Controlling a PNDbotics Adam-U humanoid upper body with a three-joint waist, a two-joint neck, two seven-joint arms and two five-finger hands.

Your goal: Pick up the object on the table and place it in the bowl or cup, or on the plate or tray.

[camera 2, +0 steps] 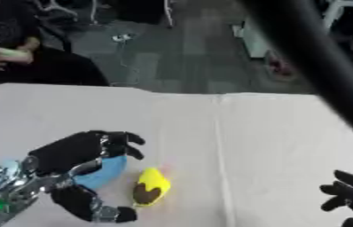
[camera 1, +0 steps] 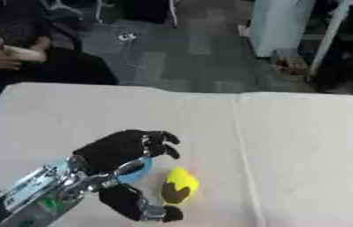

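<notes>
The left hand hovers half-curled, holding nothing, just left of the yellow object. Closing off-centre could knock the object away across the tabletop. The right hand idles at the near right, fingers relaxed.

Work surface: covered in pale cloth with a lengthwise crease at centre. Beyond its far edge, at 12 o'clock, grey tiled floor. At 1 o'clock, a pale blue-white cabinet; at 2 o'clock, a white furniture leg. Lighting dim, even.
</notes>
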